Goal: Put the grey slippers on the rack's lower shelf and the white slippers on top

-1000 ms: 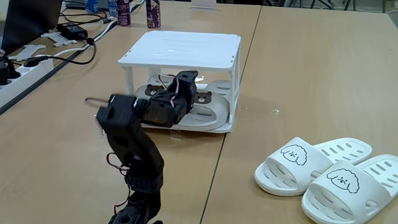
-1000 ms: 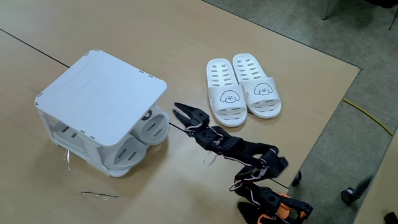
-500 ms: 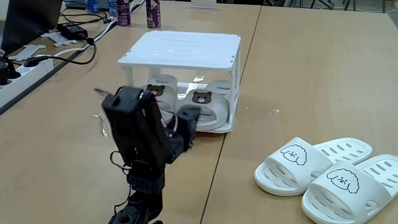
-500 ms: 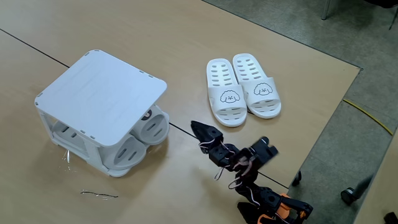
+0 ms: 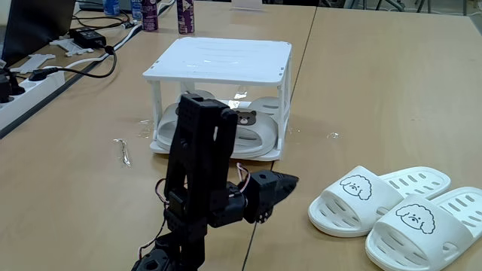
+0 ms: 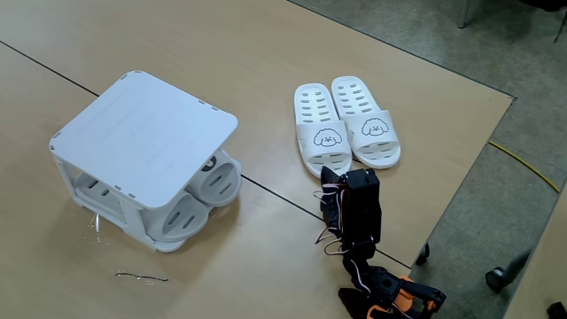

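Wooden tabletops, 2 pushed together along a dark seam, carry the work; cables and a power strip (image 5: 30,79) lie at the left edge of a fixed view. Since 1 second ago the arm has pulled out from the front of the rack (image 5: 222,94) and swung toward the white slippers (image 5: 399,207), so its gripper (image 5: 285,183) now hangs low over the table between rack and pair, tips aimed at the pair. Its fingers appear drawn together with nothing between them, though the angle leaves this uncertain. In a fixed view from above, the folded arm hides the gripper, just at the nearer slipper's toe end. Judgement: the first half of the task is complete and the reach for the second pair is beginning. The grey slippers (image 5: 245,128) sit side by side on the lower shelf (image 5: 218,154), 1 brown bear face visible on a strap, their rounded ends protruding past the rack's front in the view from above (image 6: 204,190). The top (image 6: 146,133) is bare, flat and white. The white slippers stand together on the table, well apart from the rack, upright, with vent slots and a puppy face on each strap. A thin bent wire (image 5: 123,150) lies on the table beside the rack.
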{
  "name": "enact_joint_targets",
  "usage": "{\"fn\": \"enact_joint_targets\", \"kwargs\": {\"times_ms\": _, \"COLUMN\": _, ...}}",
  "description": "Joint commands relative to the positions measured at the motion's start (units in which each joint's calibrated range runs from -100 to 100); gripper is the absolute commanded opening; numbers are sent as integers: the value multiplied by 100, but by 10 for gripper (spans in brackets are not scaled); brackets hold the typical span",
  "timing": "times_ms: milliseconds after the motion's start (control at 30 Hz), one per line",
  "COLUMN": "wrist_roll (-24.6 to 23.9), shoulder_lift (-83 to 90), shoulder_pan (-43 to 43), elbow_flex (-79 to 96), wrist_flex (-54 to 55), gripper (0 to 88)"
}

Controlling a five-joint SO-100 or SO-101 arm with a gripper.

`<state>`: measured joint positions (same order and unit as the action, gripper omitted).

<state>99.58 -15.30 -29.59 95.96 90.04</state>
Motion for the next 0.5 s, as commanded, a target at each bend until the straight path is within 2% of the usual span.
{"fn": "enact_joint_targets", "kwargs": {"times_ms": 0, "wrist_roll": 42, "shoulder_lift": -527, "shoulder_pan": -355, "elbow_flex": -362, "wrist_flex": 219, "gripper": 7}}
{"fn": "enact_joint_targets", "kwargs": {"times_ms": 133, "wrist_roll": 42, "shoulder_lift": -1041, "shoulder_pan": -602, "elbow_flex": -1120, "wrist_flex": 219, "gripper": 35}}
{"fn": "enact_joint_targets", "kwargs": {"times_ms": 300, "wrist_roll": 42, "shoulder_lift": -1352, "shoulder_pan": -619, "elbow_flex": -2086, "wrist_flex": 211, "gripper": 227}}
{"fn": "enact_joint_targets", "kwargs": {"times_ms": 467, "wrist_roll": 42, "shoulder_lift": -1722, "shoulder_pan": -627, "elbow_flex": -3141, "wrist_flex": 193, "gripper": 264}}
